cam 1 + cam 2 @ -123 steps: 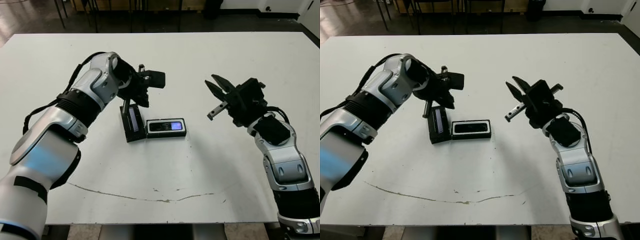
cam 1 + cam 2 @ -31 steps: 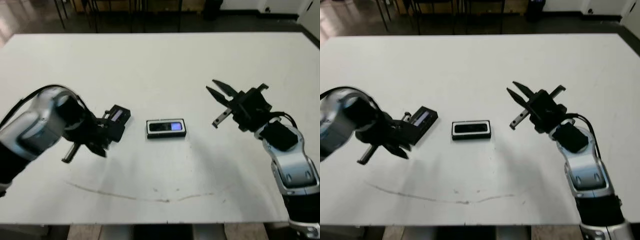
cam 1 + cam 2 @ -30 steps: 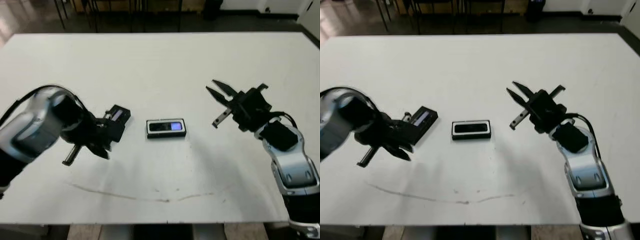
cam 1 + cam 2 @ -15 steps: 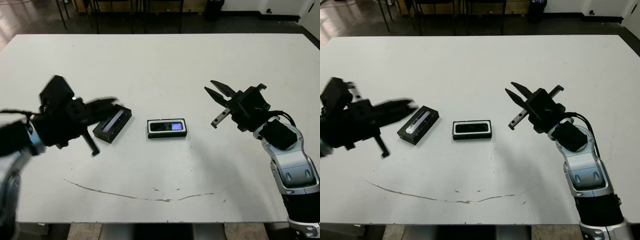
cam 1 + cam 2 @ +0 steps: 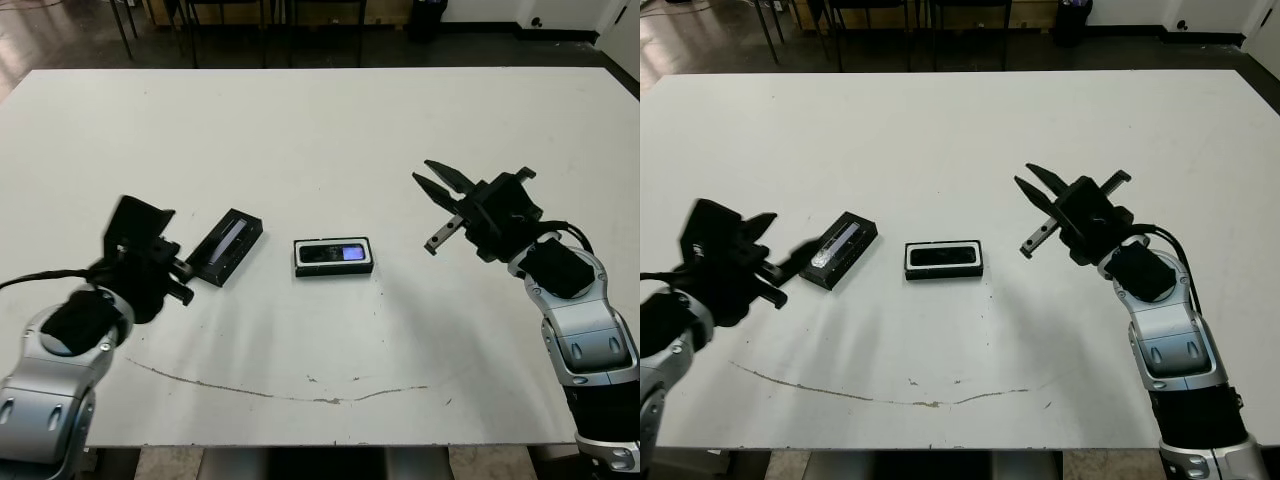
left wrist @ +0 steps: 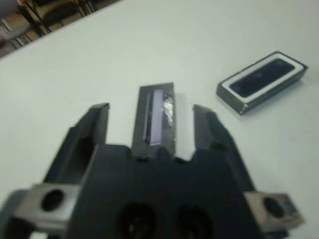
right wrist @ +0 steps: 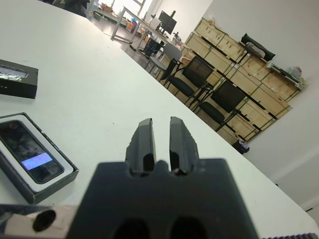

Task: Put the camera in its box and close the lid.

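The box (image 5: 334, 272), black walls with a white lining, lies mid-table with the camera (image 5: 325, 253) inside, its blue-purple patch toward the right end. The lid (image 5: 226, 246), flat and black with a grey shiny strip, lies slanted on the table to the left of the box, apart from it. My left gripper (image 6: 151, 113) is open, pulled back short of the lid's near end, and holds nothing. My right gripper (image 5: 421, 171) hovers to the right of the box, its fingers (image 7: 142, 142) almost together and empty.
A thin brown curved mark (image 5: 290, 393) runs across the white table near its front edge. Chairs and wooden crates (image 7: 234, 59) stand beyond the table in the right wrist view.
The left gripper pushed the lid away from the box's left end. It has now drawn back toward the front left. The right arm has stayed put.
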